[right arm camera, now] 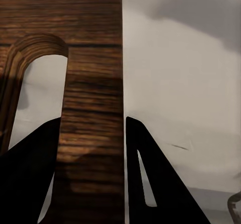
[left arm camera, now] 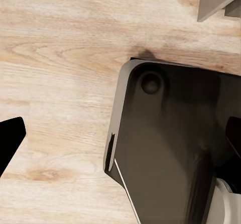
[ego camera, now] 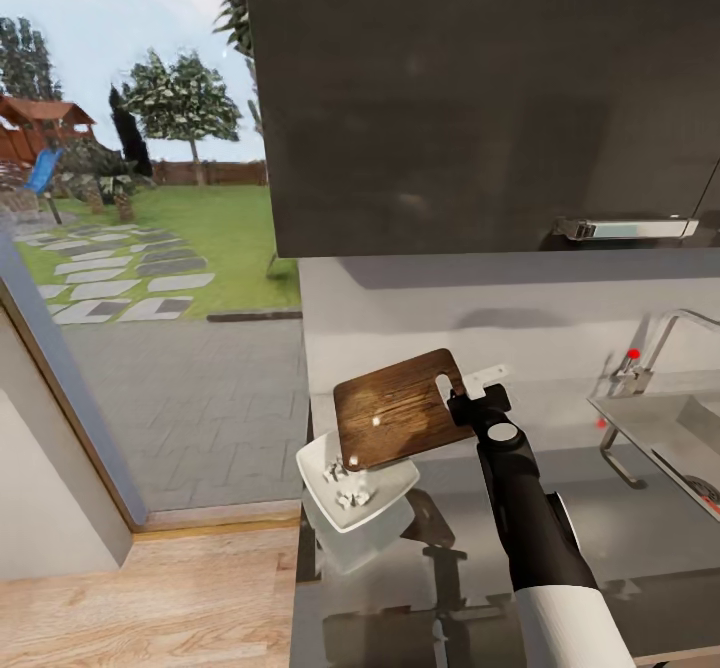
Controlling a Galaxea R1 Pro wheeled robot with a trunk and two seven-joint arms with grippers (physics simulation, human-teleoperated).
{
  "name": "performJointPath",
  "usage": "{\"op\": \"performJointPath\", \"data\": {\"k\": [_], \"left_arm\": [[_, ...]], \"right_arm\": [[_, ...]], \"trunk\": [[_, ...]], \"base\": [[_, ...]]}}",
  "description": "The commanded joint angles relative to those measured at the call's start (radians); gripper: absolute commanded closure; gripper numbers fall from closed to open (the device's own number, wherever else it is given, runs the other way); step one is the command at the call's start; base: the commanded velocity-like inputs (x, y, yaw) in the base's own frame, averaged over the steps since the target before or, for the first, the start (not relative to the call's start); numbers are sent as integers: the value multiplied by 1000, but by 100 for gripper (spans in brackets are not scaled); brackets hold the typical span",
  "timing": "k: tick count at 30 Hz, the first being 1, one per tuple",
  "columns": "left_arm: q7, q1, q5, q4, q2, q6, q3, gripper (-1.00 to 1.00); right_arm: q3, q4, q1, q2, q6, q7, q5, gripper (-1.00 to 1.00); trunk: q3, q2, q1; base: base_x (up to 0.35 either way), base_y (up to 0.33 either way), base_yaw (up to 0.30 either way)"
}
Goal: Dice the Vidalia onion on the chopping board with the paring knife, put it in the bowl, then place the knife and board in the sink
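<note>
My right gripper (ego camera: 470,403) is shut on the handle end of the dark wooden chopping board (ego camera: 400,408), holding it tilted above the white bowl (ego camera: 395,493) at the left end of the grey countertop (ego camera: 620,538). White diced onion pieces (ego camera: 350,493) lie in the bowl, and a couple of bits (ego camera: 375,420) cling to the board. In the right wrist view the gripper (right arm camera: 93,123) clamps the board (right arm camera: 90,58) beside its slot hole. The sink (ego camera: 665,428) sits at the right with its chrome tap (ego camera: 660,338). My left gripper (left arm camera: 120,133) stands open over the wooden floor (left arm camera: 60,58).
A dark wall cabinet (ego camera: 480,98) with a steel handle (ego camera: 625,228) hangs low over the counter. A small dark, reddish object (ego camera: 703,491) lies in the sink at the frame edge; I cannot tell what it is. The robot's base (left arm camera: 170,148) is under the left gripper.
</note>
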Motion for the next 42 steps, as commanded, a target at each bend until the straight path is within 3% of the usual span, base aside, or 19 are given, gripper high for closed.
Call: {"op": "performJointPath", "data": {"k": [1, 26, 33, 42], "left_arm": [[-5, 0, 10, -1, 0, 0, -1, -100], [-5, 0, 10, -1, 0, 0, -2, -100], [-5, 0, 10, 0, 0, 0, -2, -100], [-5, 0, 10, 5, 0, 0, -2, -100]], "right_arm": [[-2, -2, -1, 1, 3, 9, 11, 100], [-2, 0, -1, 1, -3, 12, 7, 100], [-3, 14, -1, 1, -76, 12, 5, 100], [-5, 37, -1, 1, -89, 12, 3, 100]], "trunk": [[-2, -2, 1], [-2, -2, 1], [-2, -2, 1], [-2, -2, 1]], "base": [[0, 0, 0], [0, 0, 0], [0, 0, 0], [0, 0, 0]]}}
